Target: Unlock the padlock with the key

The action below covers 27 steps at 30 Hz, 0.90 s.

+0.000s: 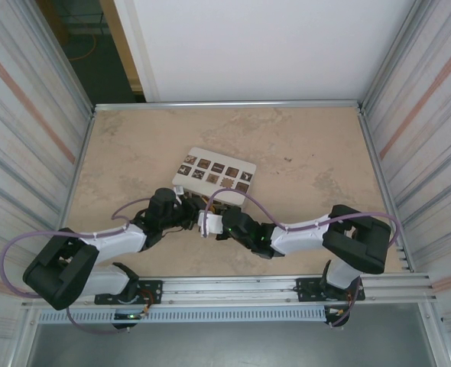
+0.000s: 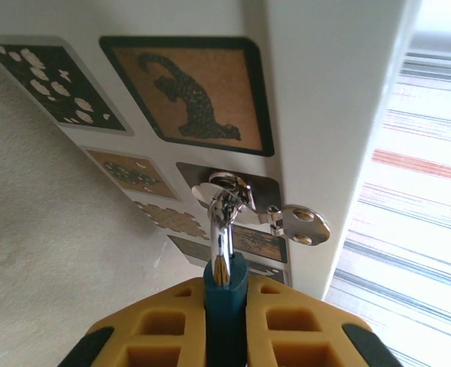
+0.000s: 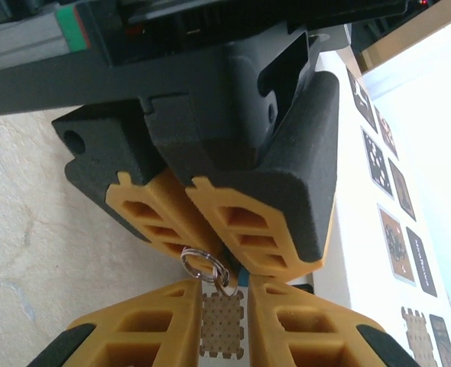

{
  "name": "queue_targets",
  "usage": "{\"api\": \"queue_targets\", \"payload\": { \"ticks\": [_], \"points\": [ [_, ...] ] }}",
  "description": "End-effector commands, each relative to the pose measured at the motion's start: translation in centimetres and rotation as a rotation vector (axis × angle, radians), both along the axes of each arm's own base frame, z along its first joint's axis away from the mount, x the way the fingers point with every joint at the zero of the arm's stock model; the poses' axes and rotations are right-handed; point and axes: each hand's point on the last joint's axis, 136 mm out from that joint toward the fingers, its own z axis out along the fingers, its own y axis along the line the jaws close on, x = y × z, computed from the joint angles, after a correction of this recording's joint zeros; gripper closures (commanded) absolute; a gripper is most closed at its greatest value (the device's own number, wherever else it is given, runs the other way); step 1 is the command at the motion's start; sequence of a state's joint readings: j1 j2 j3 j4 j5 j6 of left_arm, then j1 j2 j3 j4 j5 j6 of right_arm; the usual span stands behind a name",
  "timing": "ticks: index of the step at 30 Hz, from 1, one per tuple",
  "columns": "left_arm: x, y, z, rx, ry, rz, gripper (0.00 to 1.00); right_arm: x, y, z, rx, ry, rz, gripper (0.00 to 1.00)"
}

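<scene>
Padlock (image 2: pixel 225 294), blue-bodied with thin silvery shackle (image 2: pixel 220 238), sits clamped in left gripper (image 2: pixel 225 310); right gripper (image 3: pixel 224 310) state unclear.

Quick headcount: one tiny blue padlock (image 2: pixel 224 281), one silvery key (image 2: pixel 305 225), one little split ring (image 3: pixel 205 264). One white box (image 1: pixel 210 155) on the tabletop (image 1: pixel 325 153), with brown picture squares (image 1: pixel 219 167) in two rows, looks like ten. And two arms: left arm (image 1: pixel 111 243), right arm (image 1: pixel 306 233).

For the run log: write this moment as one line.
left gripper: shut on padlock | shackle: through white box hasp | right gripper: at key ring, grip unclear
</scene>
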<state>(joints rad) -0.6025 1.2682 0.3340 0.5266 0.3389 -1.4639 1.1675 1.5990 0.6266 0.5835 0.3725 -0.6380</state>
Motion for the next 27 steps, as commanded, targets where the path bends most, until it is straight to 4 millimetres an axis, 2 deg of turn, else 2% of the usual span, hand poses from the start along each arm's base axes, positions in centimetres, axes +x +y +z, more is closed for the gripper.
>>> {"api": "queue_targets", "payload": {
  "ticks": [1,9,16,22,27],
  "points": [
    [0.7,-0.7,2.7,-0.048,-0.081,-0.013,0.86,0.7,0.9,1.6,0.044,-0.037,-0.017,0.79],
    [0.7,-0.8,2.6,-0.052,-0.080,-0.015,0.86,1.0,1.1,1.3,0.043,-0.042,-0.027,0.85],
    [0.7,-0.8,2.6,-0.053,-0.080,-0.015,0.86,1.2,0.9,1.3,0.067,-0.027,-0.049,1.00],
    [0.7,-0.7,2.4,-0.050,-0.075,-0.008,0.86,1.5,0.3,2.5,0.197,0.051,-0.111,1.00],
    [0.8,-0.8,2.4,-0.055,-0.078,-0.008,0.86,1.8,-0.2,3.7,0.391,0.203,-0.191,1.00]
  ]
}}
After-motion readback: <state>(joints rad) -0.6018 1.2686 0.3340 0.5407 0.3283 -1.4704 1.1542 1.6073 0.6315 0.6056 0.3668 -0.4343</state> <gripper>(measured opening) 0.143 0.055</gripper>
